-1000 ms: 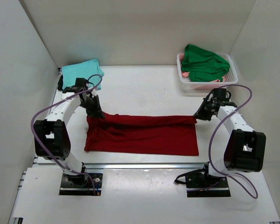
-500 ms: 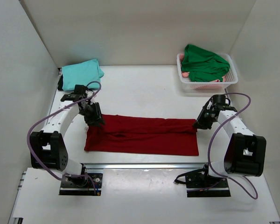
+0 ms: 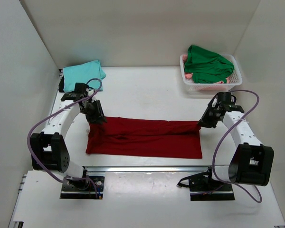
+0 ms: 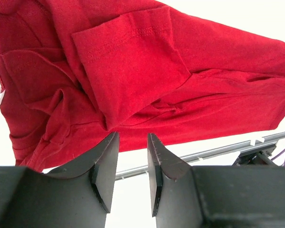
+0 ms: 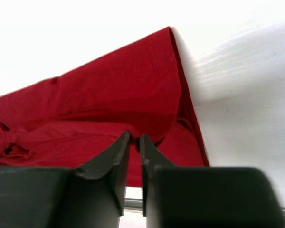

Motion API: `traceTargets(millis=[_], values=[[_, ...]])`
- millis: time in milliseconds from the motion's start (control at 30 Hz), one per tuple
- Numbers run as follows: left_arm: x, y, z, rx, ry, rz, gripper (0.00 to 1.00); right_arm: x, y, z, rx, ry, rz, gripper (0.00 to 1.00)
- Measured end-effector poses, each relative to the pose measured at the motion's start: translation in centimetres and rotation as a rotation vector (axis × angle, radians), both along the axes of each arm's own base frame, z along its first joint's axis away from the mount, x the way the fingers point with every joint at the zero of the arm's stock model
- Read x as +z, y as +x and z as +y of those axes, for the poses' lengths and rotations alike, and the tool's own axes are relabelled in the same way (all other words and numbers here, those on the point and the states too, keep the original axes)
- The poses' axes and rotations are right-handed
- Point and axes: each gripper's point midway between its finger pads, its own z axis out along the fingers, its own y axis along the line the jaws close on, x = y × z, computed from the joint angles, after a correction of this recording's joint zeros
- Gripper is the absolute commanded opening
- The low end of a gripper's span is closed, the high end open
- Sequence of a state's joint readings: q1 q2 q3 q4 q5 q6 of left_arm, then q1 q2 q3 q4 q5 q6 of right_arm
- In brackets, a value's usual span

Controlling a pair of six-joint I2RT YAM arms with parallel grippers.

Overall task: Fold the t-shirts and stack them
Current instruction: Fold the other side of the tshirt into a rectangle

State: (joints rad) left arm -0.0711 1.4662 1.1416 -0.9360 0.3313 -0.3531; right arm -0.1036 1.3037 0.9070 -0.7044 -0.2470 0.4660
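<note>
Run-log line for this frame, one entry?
left pincer: open, above dark red cloth t-shirt | right pincer: shut on its far corner | shirt: long folded band

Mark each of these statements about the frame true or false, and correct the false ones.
1. The dark red t-shirt lies spread across the middle of the table. True.
2. The green t-shirt lies flat on the table. False: it is heaped in the white basket at the back right.
3. The right tool pinches an edge of the dark red t-shirt. True.
4. The light teal t-shirt is stacked on the dark red one. False: it lies apart, at the back left.
5. The left tool is at the dark red t-shirt's far left corner. True.
</note>
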Motion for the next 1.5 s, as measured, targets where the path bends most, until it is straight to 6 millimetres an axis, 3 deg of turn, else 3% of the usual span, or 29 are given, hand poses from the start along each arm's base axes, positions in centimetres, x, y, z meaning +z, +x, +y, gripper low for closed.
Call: traceTargets(millis=[67,133,333,467,833,1067,1200,1333,1500], values=[[-0.3,0.1,0.0,0.000,0.000,0.011,0.40,0.3,0.3,-0.1,0.006,-0.016,0.008,0.01],[-0.7,0.1,0.0,0.000,0.001,0.023,0.41,0.4,0.5,0.0,0.013,-0.025,0.019,0.00],[-0.9,0.3,0.1,0.007,-0.001,0.024,0.40,-1.8,-3.0,0.5,0.038,-0.031,0.116,0.18],[-1.2,0.3,0.0,0.007,-0.004,0.021,0.42,-3.1,-5.4,-0.9,-0.017,-0.030,0.199,0.27],[-3.4,-0.9,1.0,0.029,0.042,0.071,0.55,-3.1,-4.6,-1.3,-0.012,-0.035,0.161,0.29],[-5.4,-2.4,1.7,0.039,0.081,0.131,0.58,-3.4,-4.6,-0.5,0.016,-0.017,0.157,0.32],[-6.0,-2.4,1.6,0.045,0.083,0.141,0.59,-3.6,-4.9,0.1,0.040,-0.022,0.165,0.35],[-6.6,-2.0,1.1,0.041,0.081,0.146,0.49,-3.8,-5.5,0.4,0.056,-0.029,0.183,0.34],[-7.2,-1.5,0.4,0.042,0.072,0.147,0.22,-4.9,-7.0,0.2,0.051,-0.047,0.239,0.35]])
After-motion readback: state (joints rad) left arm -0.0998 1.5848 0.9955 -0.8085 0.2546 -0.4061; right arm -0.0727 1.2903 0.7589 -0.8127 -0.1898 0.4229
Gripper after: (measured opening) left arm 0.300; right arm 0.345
